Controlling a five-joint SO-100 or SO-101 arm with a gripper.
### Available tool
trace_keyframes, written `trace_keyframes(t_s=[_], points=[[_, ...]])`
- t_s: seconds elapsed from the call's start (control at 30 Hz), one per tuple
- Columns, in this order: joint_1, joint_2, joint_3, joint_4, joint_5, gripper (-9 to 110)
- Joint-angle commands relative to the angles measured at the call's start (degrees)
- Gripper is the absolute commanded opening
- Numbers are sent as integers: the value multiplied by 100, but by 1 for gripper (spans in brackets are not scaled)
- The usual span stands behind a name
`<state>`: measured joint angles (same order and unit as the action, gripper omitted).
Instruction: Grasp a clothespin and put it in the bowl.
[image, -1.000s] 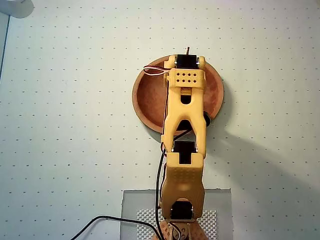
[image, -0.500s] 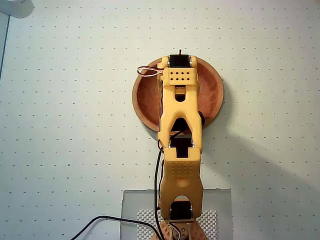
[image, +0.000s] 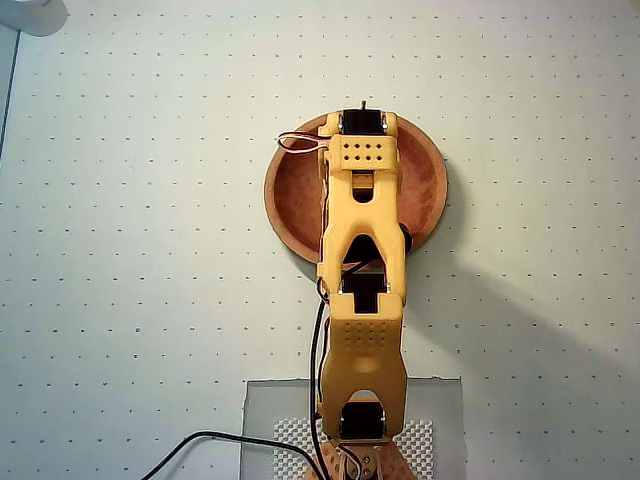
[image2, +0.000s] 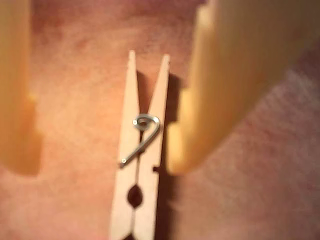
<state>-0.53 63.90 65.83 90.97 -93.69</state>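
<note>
In the wrist view the light-wood clothespin (image2: 140, 170) lies flat on the reddish-brown floor of the bowl (image2: 75, 75), its metal coil facing up. My gripper (image2: 102, 167) is open, one yellow finger on each side of it. The right finger (image2: 200, 125) is close beside the clothespin and the left finger (image2: 17, 130) stands well apart. In the overhead view the yellow arm (image: 362, 260) reaches over the middle of the bowl (image: 290, 200) and hides both the gripper and the clothespin.
The arm's base stands on a clear plate with a mesh patch (image: 440, 410) at the bottom edge. A black cable (image: 230, 438) trails off to the lower left. A white object (image: 30, 12) sits in the top left corner of the dotted tabletop.
The wrist swung slightly to the left over the bowl, then stayed almost still for the last half second.
</note>
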Motion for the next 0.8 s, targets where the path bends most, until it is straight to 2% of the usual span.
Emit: trace_keyframes(t_s=[0.0,0.17,0.53,0.77], points=[[26,1072,-352,70,-9,17],[26,2127,-264,97,18,15],[0,4166,211,782,18,-2],[35,5326,800,791,44,-3]])
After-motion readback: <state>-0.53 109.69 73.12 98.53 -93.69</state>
